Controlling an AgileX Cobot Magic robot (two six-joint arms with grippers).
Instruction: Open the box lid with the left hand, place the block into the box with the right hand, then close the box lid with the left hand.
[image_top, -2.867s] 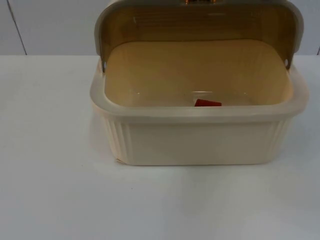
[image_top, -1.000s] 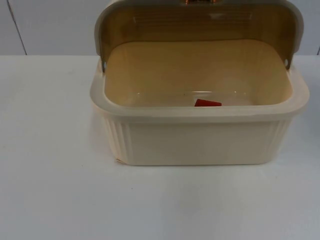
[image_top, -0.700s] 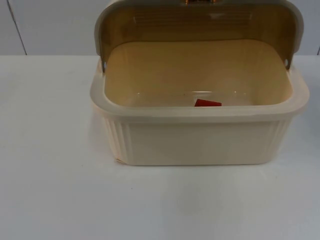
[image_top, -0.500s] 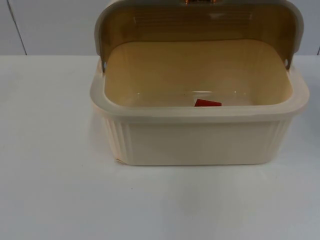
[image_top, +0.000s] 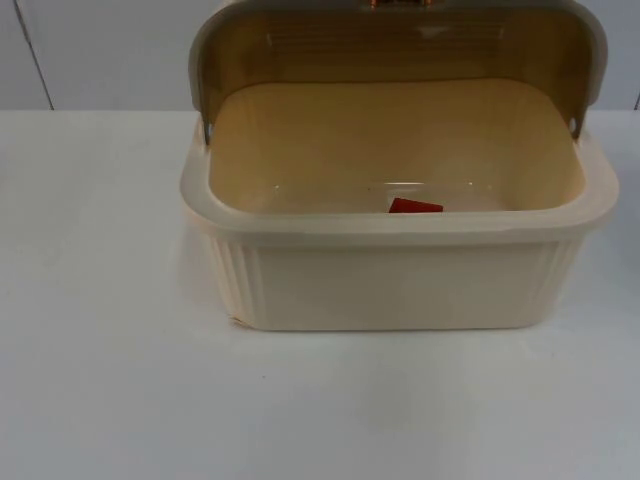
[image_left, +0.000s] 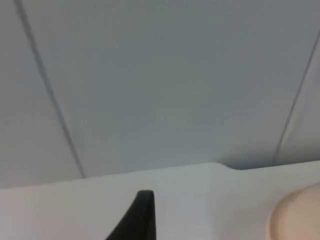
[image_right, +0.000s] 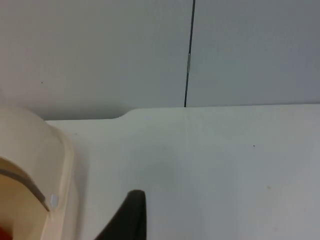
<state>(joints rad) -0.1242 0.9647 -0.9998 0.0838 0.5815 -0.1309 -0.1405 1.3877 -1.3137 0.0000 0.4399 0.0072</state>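
Nothing has moved in the last few seconds: your block (image_top: 414, 206) sits inside the box (image_top: 400, 280), lid (image_top: 400, 40) still up. Both grippers wait off beside it, can't tell their jaws. Closing's left.

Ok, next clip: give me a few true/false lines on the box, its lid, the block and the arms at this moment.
1. The cream box has its lid raised. True.
2. The red block lies on the table in front of the box. False: it lies inside the box, by the front wall.
3. The left tool grips the lid. False: its fingertip stands over bare table, beside the box.
4. The right tool carries the block. False: its fingertip stands over bare table beside the box.
5. The box stands on a white table before a grey partition wall. True.
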